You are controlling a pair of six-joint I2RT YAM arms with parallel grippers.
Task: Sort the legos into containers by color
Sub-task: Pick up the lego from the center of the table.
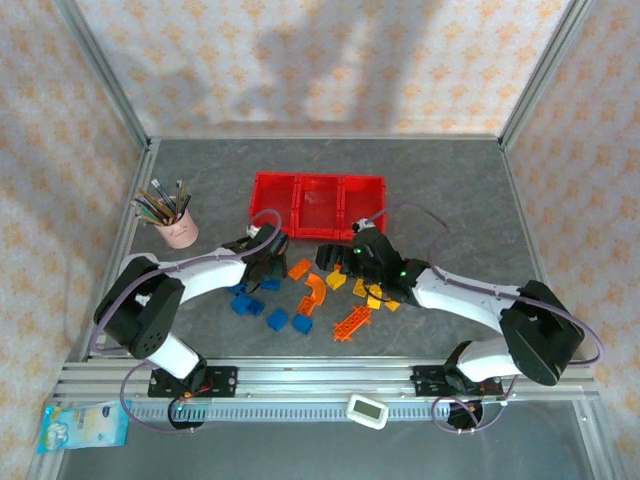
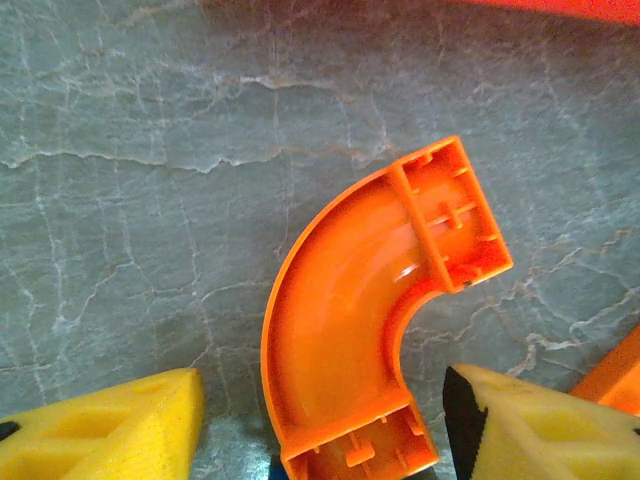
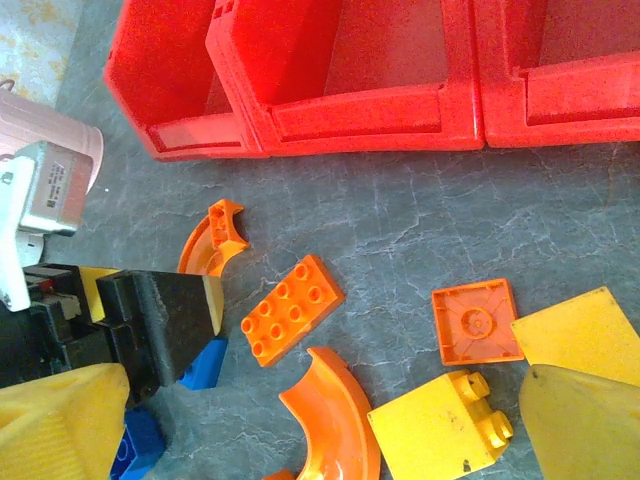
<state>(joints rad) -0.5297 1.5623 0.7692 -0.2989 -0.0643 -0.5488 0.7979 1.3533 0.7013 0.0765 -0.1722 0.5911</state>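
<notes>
The three joined bins (image 1: pixel 318 195) stand in a row at the far middle of the counter (image 1: pixel 450 190), with the pencil cup (image 1: pixel 178 228) to their left and apart from them. The bricks (image 1: pixel 277 320) lie loose on the counter in front of the bins. The left gripper (image 1: pixel 270 262) hangs over the far left of the spread and the right gripper (image 1: pixel 335 256) over its far middle. A curved brick (image 2: pixel 345 330) lies flat between the left gripper's parted fingers, just before the bins. To its right lies a studded brick (image 3: pixel 292 309), and nearer than that a second curved brick (image 1: pixel 316 290). The lattice piece (image 1: pixel 352 324) lies at the near edge of the spread.
</notes>
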